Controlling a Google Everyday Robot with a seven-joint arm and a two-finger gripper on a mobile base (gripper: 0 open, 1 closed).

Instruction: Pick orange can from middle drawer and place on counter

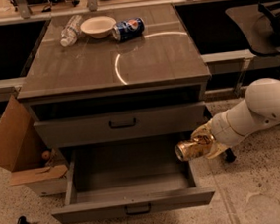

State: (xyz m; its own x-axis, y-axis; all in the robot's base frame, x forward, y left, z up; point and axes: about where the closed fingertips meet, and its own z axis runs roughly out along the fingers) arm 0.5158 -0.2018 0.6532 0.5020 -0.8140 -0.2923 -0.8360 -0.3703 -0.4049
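End effector closed on the orange can, yellowish fingers wrapped round its right end. Can held sideways, free end pointing left, in the air right at the right-hand rim of the pulled-out middle drawer, above drawer floor, not resting on it. White arm reaches in from the right, low, beside the cabinet. Upper drawer shut. Table carries 3 items at far edge, left to right: clear plastic bottle lying down, white bowl, Pepsi can on its side. Cardboard box on floor left of cabinet.
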